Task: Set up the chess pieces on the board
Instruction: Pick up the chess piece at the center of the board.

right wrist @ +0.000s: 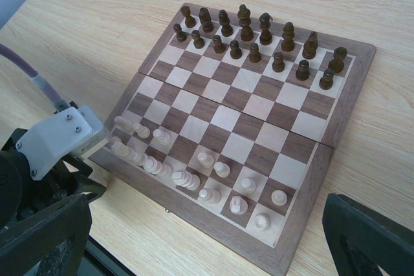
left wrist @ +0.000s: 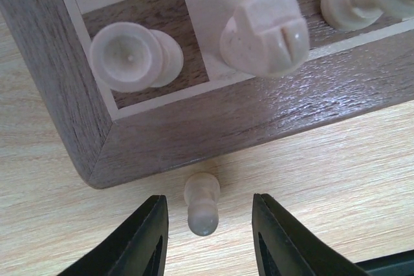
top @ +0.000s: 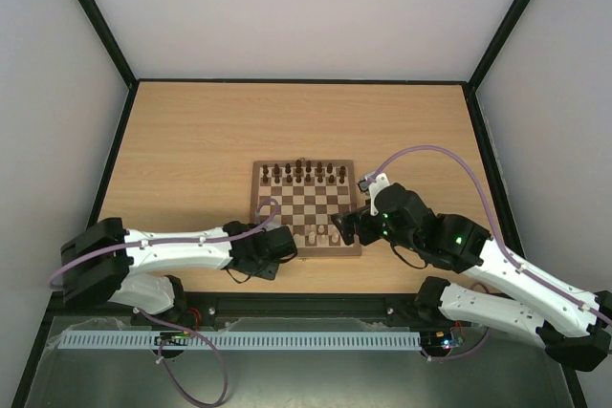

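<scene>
The board (top: pixel 255 200) lies mid-table. Dark pieces (top: pixel 304 174) fill its two far rows, and pale pieces (top: pixel 320 234) stand in its near rows. My left gripper (top: pixel 285 245) is low at the board's near-left corner. In the left wrist view it (left wrist: pixel 207 227) is open around a pale pawn (left wrist: pixel 202 203) that stands upright on the table, just outside the board's border (left wrist: pixel 259 127); neither finger touches the pawn. My right gripper (top: pixel 346 225) hovers over the board's near-right part, wide open and empty (right wrist: pixel 207 244).
A pale rook (left wrist: pixel 126 56) and a pale knight (left wrist: pixel 265 30) stand on the corner squares nearest the pawn. The left arm's wrist (right wrist: pixel 61 137) sits at the board's near-left corner. Black frame rails and walls surround the wooden table (top: pixel 191 140).
</scene>
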`<action>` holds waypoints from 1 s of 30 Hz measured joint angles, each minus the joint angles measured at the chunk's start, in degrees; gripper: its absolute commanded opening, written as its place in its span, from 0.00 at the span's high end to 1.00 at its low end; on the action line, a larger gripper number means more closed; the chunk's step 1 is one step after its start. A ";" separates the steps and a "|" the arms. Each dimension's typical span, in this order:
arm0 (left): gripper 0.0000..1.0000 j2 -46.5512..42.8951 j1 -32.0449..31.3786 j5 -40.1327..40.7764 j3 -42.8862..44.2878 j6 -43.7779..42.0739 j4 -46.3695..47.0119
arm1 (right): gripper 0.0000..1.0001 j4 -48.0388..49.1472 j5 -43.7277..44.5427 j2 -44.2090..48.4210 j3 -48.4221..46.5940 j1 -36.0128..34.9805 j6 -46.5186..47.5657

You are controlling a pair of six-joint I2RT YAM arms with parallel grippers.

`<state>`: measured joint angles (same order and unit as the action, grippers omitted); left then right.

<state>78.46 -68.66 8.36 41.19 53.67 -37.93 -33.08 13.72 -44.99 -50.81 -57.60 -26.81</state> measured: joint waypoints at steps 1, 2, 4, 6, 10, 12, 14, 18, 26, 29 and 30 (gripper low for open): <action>0.66 0.13 0.11 0.00 0.00 -0.09 0.00 | 0.01 0.00 0.00 0.00 -0.02 0.00 0.00; 0.68 0.31 0.22 0.00 0.00 -0.33 0.00 | 0.01 0.00 0.00 0.00 0.00 0.00 0.00; 0.71 0.68 0.24 -0.02 0.00 -0.57 0.00 | 0.01 0.00 0.00 0.00 -0.02 0.00 0.00; 0.74 1.05 0.46 -0.04 0.00 -0.68 0.00 | 0.01 0.00 0.00 0.00 -0.02 0.00 0.00; 0.83 1.27 0.48 -0.28 0.00 -0.92 0.02 | 0.01 0.00 0.00 0.00 0.00 0.02 0.00; 0.87 1.44 0.55 -0.42 0.00 -1.07 0.00 | 0.01 0.00 0.00 0.00 0.00 0.02 0.00; 0.92 1.51 0.59 -0.48 0.00 -1.07 -0.04 | 0.01 0.00 0.00 0.00 -0.02 0.02 0.00; 0.93 1.33 0.59 -0.57 0.00 -1.60 -0.37 | 0.01 0.00 0.00 0.02 0.00 0.00 0.00; 0.94 -1.88 0.59 -0.26 9.27 -3.63 -9.70 | 0.01 0.00 0.02 0.74 0.00 0.00 0.00; 0.92 -2.95 0.79 1.16 19.43 -5.51 -15.19 | 0.01 0.00 0.02 1.16 0.00 0.02 -0.02; 0.92 -2.93 0.92 1.84 22.93 -6.23 -16.74 | 0.01 0.00 0.02 1.31 0.00 0.00 0.00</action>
<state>75.53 -67.75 10.20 64.12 47.44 -54.68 -33.08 13.74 -43.68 -50.81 -57.60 -26.81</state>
